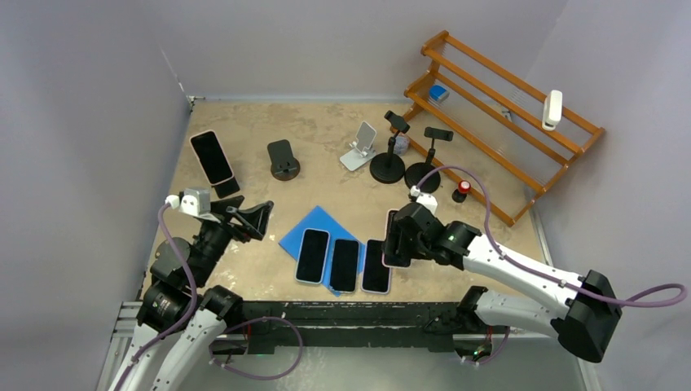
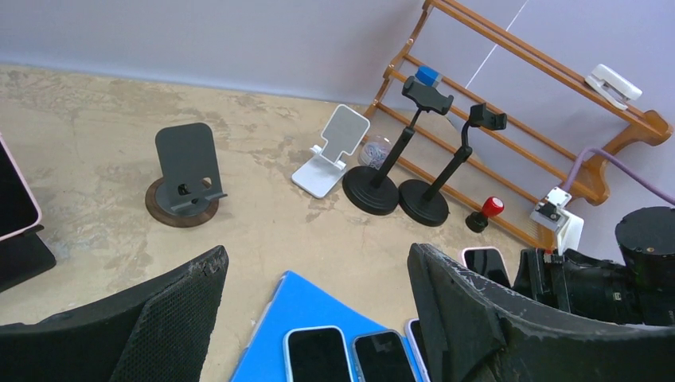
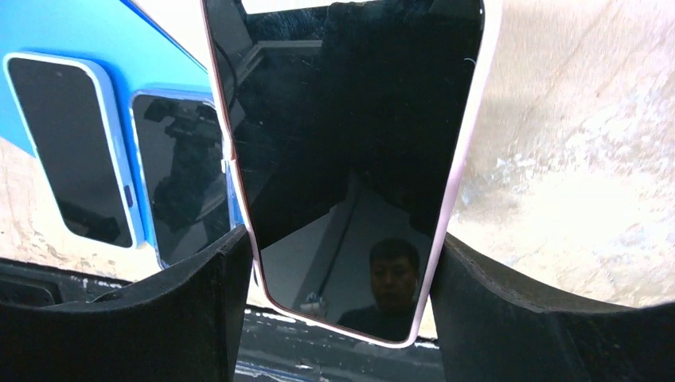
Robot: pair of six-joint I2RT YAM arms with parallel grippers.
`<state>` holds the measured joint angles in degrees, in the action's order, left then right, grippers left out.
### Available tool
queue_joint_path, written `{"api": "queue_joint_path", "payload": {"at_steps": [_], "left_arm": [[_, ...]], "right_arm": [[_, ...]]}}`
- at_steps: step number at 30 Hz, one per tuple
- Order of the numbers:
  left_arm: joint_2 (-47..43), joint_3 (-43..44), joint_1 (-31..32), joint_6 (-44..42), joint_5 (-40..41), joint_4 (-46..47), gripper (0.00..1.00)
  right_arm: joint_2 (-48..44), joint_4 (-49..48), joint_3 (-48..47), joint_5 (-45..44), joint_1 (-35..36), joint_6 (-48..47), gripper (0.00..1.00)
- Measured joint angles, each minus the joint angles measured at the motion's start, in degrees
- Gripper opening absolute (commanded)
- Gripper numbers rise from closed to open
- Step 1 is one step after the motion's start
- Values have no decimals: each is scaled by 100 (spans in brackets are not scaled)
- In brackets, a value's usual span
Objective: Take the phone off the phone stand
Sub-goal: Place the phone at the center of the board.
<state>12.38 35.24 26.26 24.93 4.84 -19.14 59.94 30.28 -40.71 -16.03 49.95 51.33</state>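
Note:
My right gripper is shut on a pink-cased phone, its two fingers pressing the phone's long edges. It holds the phone just right of three phones lying in a row. In the right wrist view the phone fills the centre, dark screen up, above the table. Another pink-cased phone leans on a black stand at the far left. My left gripper is open and empty, left of the blue mat; it also shows in the left wrist view.
Three phones lie on and beside the mat. Empty stands sit behind: a dark round-based one, a white folding one, two tall black ones. A wooden rack stands back right, with a red-topped knob near it.

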Motion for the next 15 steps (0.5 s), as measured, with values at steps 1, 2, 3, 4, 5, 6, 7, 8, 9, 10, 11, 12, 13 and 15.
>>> {"api": "queue_joint_path", "payload": {"at_steps": [1,2,3,4,5,6,7,8,9,10,11,12,13,15], "left_arm": [[-2,0,0,0,-9,0,81],[-4,0,0,0,-13,0,82],[-9,0,0,0,-17,0,82],[-15,0,0,0,-17,-2,82],[-28,-2,0,0,-17,-2,82],[-48,0,0,0,-20,-2,82],[-68,0,0,0,-22,-2,82],[-94,0,2,0,-22,-2,82],[-118,0,2,0,-22,-2,82],[-140,0,2,0,-22,0,82],[-155,0,9,0,-22,-2,82],[-164,0,13,2,-22,0,82],[-170,0,17,0,-20,-2,82],[-177,-2,37,0,-17,-2,82]], "right_arm": [[-17,72,39,63,-39,76,46],[-37,92,101,138,-83,160,45],[-46,92,162,214,-120,214,44],[-46,92,243,284,-157,284,44],[-39,107,334,365,-181,345,44],[-22,162,409,404,-205,398,44],[4,234,444,424,-221,426,45],[48,319,450,452,-251,442,46],[105,363,450,487,-278,455,47],[184,369,450,511,-286,461,48],[278,369,450,520,-293,461,48],[358,374,450,525,-304,461,49],[466,391,450,531,-310,459,49],[664,435,442,531,-315,448,50]]}}
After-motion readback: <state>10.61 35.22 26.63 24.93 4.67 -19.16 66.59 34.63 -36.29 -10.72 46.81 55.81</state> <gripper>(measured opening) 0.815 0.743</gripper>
